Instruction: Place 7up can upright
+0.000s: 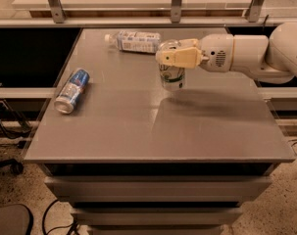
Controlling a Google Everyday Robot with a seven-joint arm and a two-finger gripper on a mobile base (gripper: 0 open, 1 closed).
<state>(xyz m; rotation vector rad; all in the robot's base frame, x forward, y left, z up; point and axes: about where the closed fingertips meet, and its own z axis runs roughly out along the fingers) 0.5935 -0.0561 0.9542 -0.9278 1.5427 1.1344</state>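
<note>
The 7up can point(171, 78) has a green and white label and a silver top. It stands upright at the back middle of the grey table point(158, 131). My gripper point(173, 58) reaches in from the right, and its cream fingers point(180, 58) are closed around the can's upper half. The can's base is at or just above the table top; I cannot tell whether it touches.
A blue and silver can point(72, 90) lies on its side near the table's left edge. A clear plastic bottle point(133, 40) lies on its side at the back, just left of the gripper. My white arm point(251, 53) spans the back right of the table.
</note>
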